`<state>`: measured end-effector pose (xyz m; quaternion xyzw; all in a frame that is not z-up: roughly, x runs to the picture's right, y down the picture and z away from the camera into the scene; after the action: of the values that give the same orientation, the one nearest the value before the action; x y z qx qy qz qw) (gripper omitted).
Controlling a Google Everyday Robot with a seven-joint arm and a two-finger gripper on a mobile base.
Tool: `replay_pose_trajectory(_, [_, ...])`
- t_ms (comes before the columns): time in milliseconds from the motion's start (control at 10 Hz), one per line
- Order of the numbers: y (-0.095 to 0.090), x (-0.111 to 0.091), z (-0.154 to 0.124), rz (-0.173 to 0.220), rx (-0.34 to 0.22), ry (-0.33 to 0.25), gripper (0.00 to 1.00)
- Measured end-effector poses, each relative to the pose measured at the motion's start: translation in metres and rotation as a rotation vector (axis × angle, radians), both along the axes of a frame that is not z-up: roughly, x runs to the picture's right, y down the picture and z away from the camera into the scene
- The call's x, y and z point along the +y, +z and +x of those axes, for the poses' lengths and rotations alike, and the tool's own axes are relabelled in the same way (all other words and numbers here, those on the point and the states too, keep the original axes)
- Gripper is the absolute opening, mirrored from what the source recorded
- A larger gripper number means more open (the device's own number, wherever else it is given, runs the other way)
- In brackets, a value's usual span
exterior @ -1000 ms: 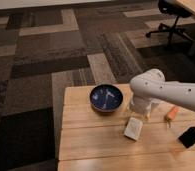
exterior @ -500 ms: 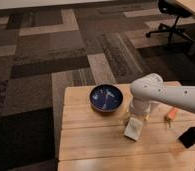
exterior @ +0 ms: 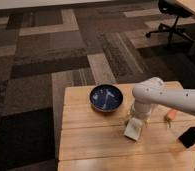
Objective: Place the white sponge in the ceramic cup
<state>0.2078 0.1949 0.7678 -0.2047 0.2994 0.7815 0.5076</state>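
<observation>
The white sponge [exterior: 133,129] is a small off-white block on the wooden table [exterior: 91,145], in front of and right of the blue bowl. My gripper [exterior: 136,118] comes down from the white arm [exterior: 163,95], which reaches in from the right. It sits directly over the sponge but does not touch it. I see no ceramic cup; it may be hidden behind the arm or gripper.
A wide dark blue bowl [exterior: 106,97] stands at the back middle of the table. A small orange object [exterior: 169,116] lies to the right of the gripper. A flat black rectangle [exterior: 190,136] lies near the right edge. An office chair [exterior: 173,15] stands far back on the carpet.
The arm has shifted slightly left and lower over the sponge. The sponge has stayed in about the same spot on the table.
</observation>
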Motion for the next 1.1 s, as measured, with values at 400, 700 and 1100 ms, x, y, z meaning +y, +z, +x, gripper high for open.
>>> replay_pose_trajectory(400, [0.004,0.008,0.000,-0.001,-0.027,0.001,0.48])
replay_pose_trajectory(700, [-0.001,-0.006,-0.007,0.026,-0.042,-0.022,0.10])
replay_pose_trajectory(1100, [-0.029,-0.063,-0.018,0.086,-0.065,-0.046,0.00])
